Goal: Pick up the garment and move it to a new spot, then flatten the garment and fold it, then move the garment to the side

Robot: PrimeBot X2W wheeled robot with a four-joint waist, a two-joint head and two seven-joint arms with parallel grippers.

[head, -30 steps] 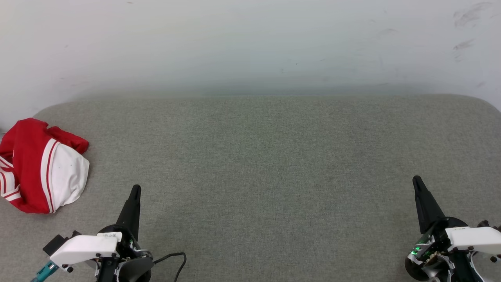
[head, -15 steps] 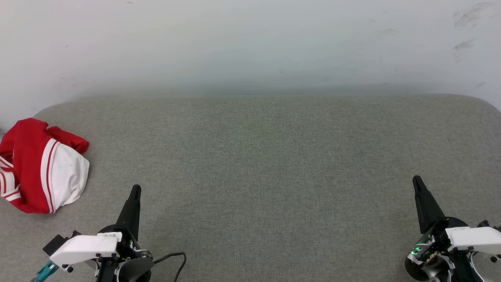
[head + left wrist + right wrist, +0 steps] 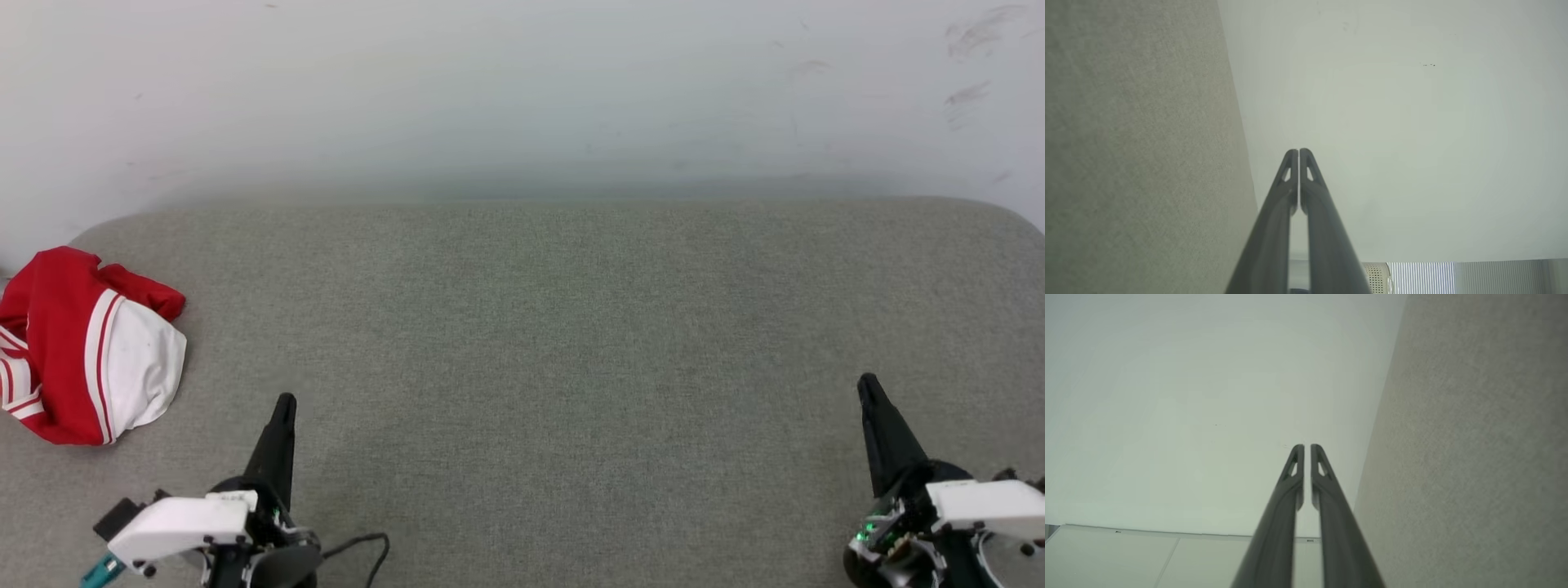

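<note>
Garment point(image 3: 73, 351) crumpled in heap at left edge of grey fabric surface point(image 3: 522, 343), toward far left corner; white sleeve with red-striped trim on top. Left gripper point(image 3: 283, 402) near front edge, fingers pressed together, holding nothing, apart from garment. Right gripper point(image 3: 864, 382) near front right, fingers closed to thin slit, holding nothing. White wall point(image 3: 522, 98) behind.
</note>
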